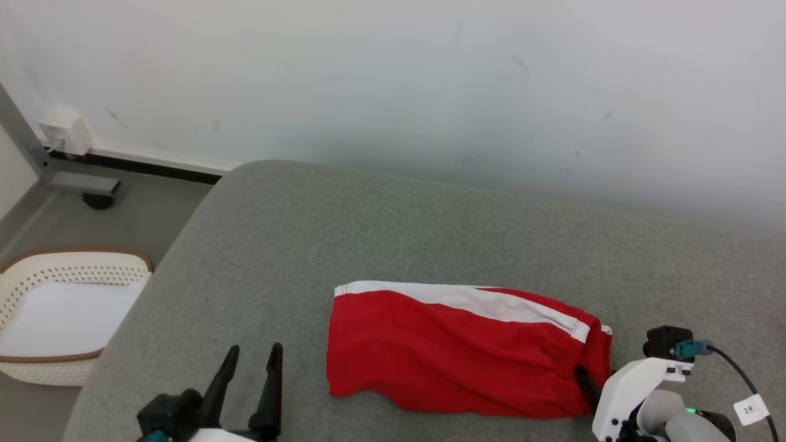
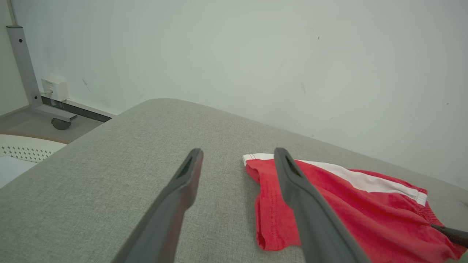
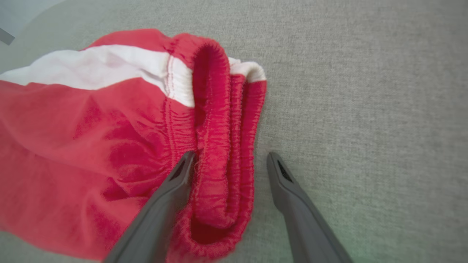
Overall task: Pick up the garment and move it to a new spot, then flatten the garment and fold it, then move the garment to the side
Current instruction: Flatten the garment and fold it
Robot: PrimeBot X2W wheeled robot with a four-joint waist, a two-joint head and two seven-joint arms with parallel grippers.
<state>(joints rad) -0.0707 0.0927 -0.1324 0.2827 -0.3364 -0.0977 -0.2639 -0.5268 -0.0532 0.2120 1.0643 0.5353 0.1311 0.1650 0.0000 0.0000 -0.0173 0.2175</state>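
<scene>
**1. Right gripper** (image 3: 230, 157). Jaws spread as wide as they go, gripping nothing. In its wrist view the shorts' gathered waistband lies between the fingers: the 9 o'clock finger is over red cloth, the 3 o'clock finger over bare pad. In the head view it sits at 4 o'clock, with one dark fingertip against the shorts' edge.

**2. Left gripper** (image 1: 255, 350). Jaws likewise spread wide and empty. It is over bare pad at the head view's 8 o'clock, near the shorts' 9 o'clock end but apart from the cloth.

**3. Shorts** (image 1: 454, 356). Red, with a white stripe along the 12 o'clock edge. They lie fairly flat on the pad, running from 9 to 3 o'clock, toward 5 o'clock of the head view. The leg hem is at the 9 o'clock end and the waistband at the 3 o'clock end, doubled over itself. A few soft wrinkles.

**4. Pad** (image 1: 368, 233). Grey woven surface with a rounded corner at 10 o'clock.

**5. Basket** (image 1: 73, 270). White with a perforated wall and a brown rim. It stands on the floor at 9 o'clock, beside the pad, with something flat and white inside.

**6. Wall** (image 1: 393, 80). Pale and scuffed, across 12 o'clock. A white socket box (image 1: 64, 132) and a grey metal leg (image 1: 86, 184) with a caster are toward 10 o'clock.

**7. Cable** (image 1: 737, 368). Black, with a white tag, at the right wrist.
</scene>
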